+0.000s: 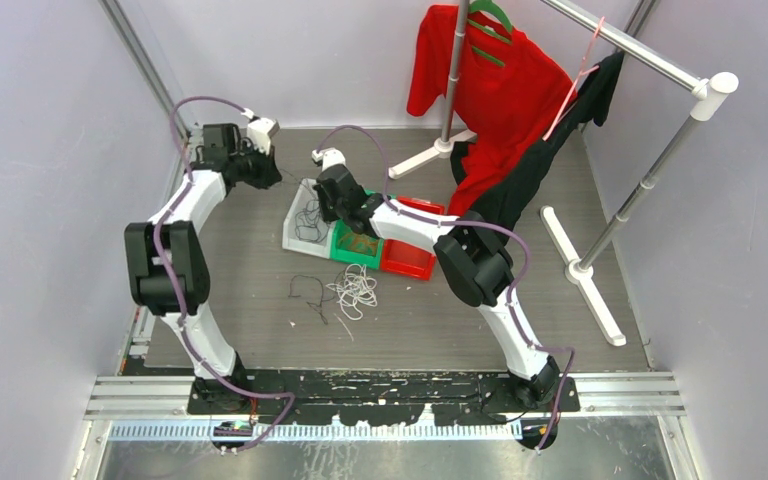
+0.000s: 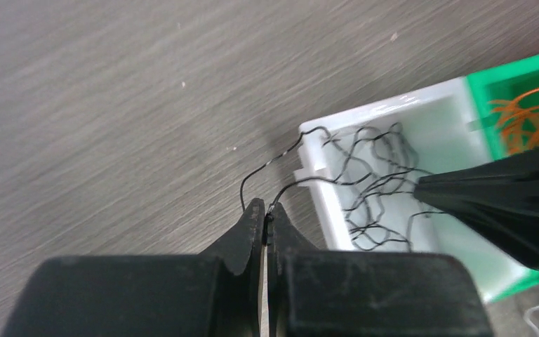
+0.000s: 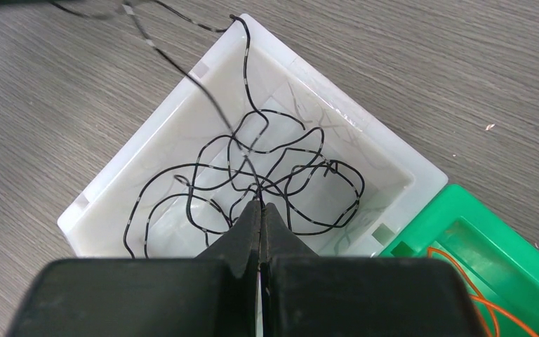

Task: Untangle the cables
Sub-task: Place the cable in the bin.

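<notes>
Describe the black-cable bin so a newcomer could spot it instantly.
In the middle of the table sits a row of three plastic bins. It is the white bin at the row's left end, holding tangled black cable. Its neighbours are a green bin with orange cable inside, and a red bin.

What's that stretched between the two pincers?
A thin black cable runs from the left pincer over the white bin rim to the right pincer inside; the left wrist view shows it best.

Right hand closed tight on a tangled black cable inside white bin, green bin alongside.
</notes>
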Tool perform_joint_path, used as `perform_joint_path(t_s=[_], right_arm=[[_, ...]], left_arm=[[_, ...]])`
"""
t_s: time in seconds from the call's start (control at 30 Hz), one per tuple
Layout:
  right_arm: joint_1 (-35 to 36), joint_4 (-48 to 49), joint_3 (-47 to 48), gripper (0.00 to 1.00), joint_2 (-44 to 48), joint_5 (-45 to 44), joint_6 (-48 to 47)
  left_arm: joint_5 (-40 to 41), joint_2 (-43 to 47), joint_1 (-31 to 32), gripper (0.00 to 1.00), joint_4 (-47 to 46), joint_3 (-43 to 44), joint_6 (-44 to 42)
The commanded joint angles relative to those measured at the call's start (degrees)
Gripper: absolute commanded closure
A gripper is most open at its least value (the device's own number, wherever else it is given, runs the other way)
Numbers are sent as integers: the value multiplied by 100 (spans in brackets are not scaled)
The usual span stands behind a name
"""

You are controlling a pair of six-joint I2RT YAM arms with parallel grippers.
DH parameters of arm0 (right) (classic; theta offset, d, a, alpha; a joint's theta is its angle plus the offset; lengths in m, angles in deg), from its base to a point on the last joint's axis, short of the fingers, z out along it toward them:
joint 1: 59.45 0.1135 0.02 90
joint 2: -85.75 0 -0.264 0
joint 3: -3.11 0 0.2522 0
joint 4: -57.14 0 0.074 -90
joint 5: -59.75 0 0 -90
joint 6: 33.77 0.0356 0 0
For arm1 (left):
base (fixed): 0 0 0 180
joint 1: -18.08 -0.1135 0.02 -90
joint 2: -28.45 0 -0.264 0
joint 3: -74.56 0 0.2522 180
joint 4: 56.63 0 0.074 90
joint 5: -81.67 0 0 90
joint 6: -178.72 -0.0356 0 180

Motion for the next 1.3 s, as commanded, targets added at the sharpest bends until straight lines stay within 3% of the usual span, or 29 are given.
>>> perform_joint_path(t_s=[0.0, 0.1, 0.27, 0.43, 0.57, 0.67, 0.87, 1.07, 1.27], right_arm=[[-23, 95, -88, 99, 212, -16, 28], [-31, 191, -124, 99, 200, -26, 121], [-41, 322, -202, 99, 216, -61, 286], [-209, 721, -647, 99, 477, 65, 785], [-429, 1220, -1146, 85, 796, 573, 1181], [-582, 1274, -1359, 80, 1062, 766, 1362], [-764, 1524, -1826, 62, 1690, 1337, 1381], [-1112, 1941, -2427, 64, 2268, 1465, 1929], [-1148, 1753, -2739, 67, 2799, 1186, 1612]], left_arm=[[-334, 794, 56, 100, 188, 396, 458], [-598, 1039, 282, 100, 752, 347, 620], [-505, 1253, 771, 100, 861, -196, 1013], [467, 1095, 1074, 100, 792, -511, 1111], [1571, 1075, 1211, 100, 282, -906, 1094], [2153, 985, 1308, 100, 82, -999, 974], [2144, 835, 1389, 100, -89, -942, 849], [2014, 762, 1646, 100, -56, -902, 841], [2351, 534, 1959, 100, -179, -849, 615]])
